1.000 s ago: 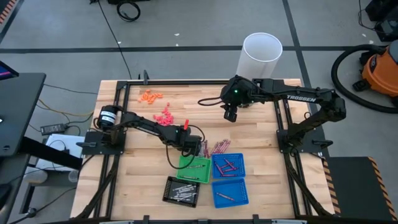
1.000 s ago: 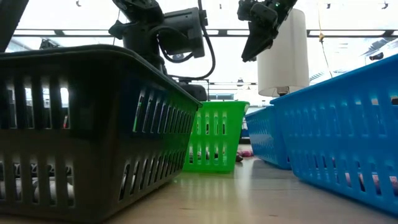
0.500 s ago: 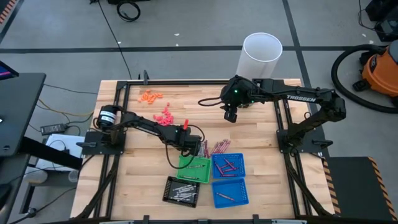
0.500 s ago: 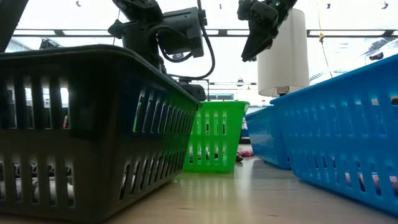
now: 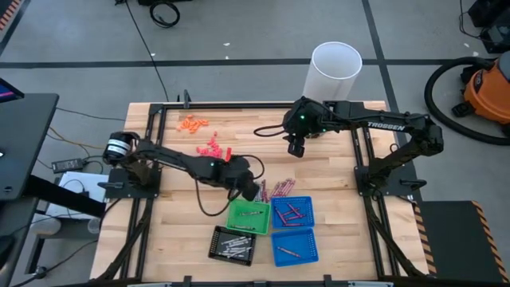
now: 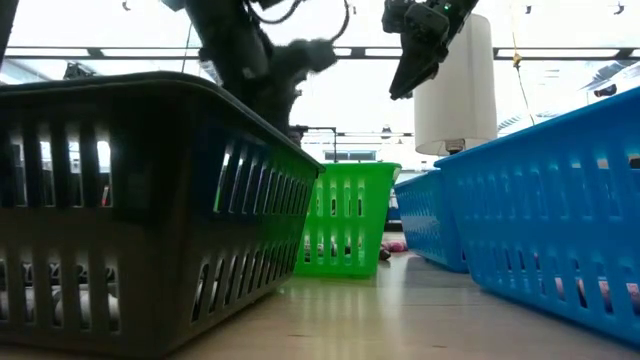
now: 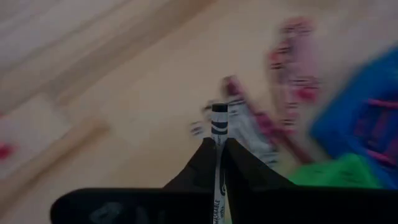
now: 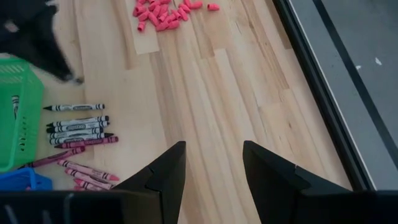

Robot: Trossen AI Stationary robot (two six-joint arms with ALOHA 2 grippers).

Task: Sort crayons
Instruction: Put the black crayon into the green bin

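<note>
Loose crayons (image 5: 275, 190), grey and dark red, lie in a pile on the wooden table just beyond the trays, and show again as crayons (image 8: 78, 127) in the right wrist view. My left gripper (image 5: 256, 191) hangs over the pile's left end, shut on one grey crayon (image 7: 219, 124). My right gripper (image 5: 295, 148) waits high over the table's far middle, its fingers (image 8: 168, 171) open with nothing between them. More crayons lie in the green tray (image 5: 249, 217), the two blue trays (image 5: 293, 212) and the black tray (image 5: 233, 244). My left gripper (image 7: 219, 142) pinches the grey crayon between its two fingers. The crayon lies along the fingers, and its black-banded end (image 7: 219, 115) sticks out past the tips. The fingers slant downward from the table's left. The crayon is lifted clear of the table, above the pile.
Small orange bits (image 5: 193, 123) and coral-pink bits (image 5: 213, 147) lie on the far left of the table. A white cylinder (image 5: 335, 70) stands beyond the far edge. A black frame rail (image 5: 362, 159) runs along the table's sides. Bare wood (image 8: 205, 81) lies below my right gripper.
My left gripper has risen from the crayon pile, mostly in the last half second, and has rolled as it rose. The arm behind it has lifted and now shows blurred in the low view.
</note>
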